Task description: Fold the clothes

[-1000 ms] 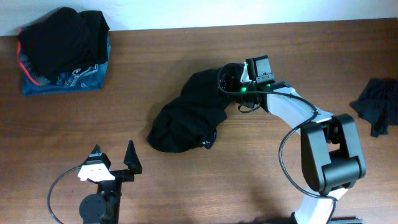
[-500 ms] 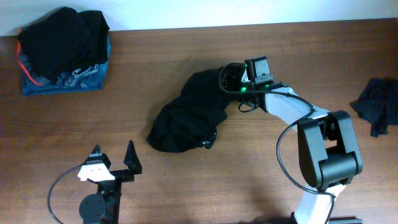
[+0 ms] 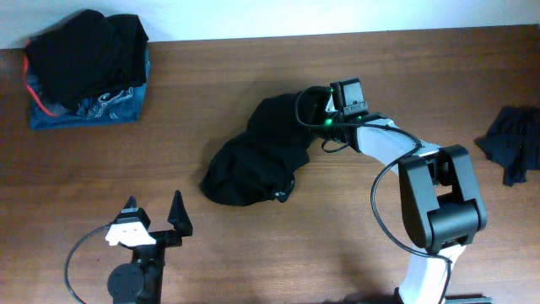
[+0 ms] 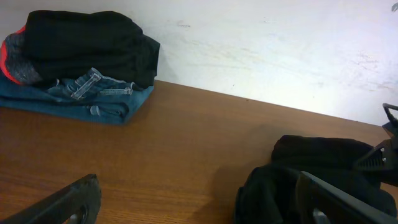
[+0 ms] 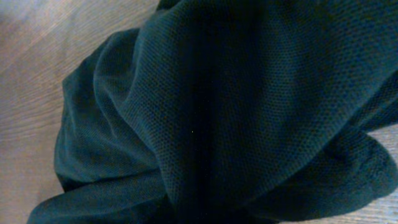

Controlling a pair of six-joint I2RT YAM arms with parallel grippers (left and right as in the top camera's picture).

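The clothes, a black T-shirt, lie crumpled in a heap mid-table, running from the lower left up to the right. My right gripper is sunk into the heap's upper right end. In the right wrist view black fabric fills the frame, and its folds gather toward the bottom centre, where the cloth hides the fingers. The gripper looks shut on the shirt. My left gripper stands open near the front edge, left of the heap, with nothing between its fingers. The left wrist view has the shirt at the right, behind the right finger.
A stack of folded garments, black on top of blue denim, sits at the back left corner. Another dark garment lies crumpled at the table's right edge. A white wall runs along the table's far edge.
My right gripper has closed into the shirt's upper right end, and its arm has shifted slightly left. The left arm has not moved.
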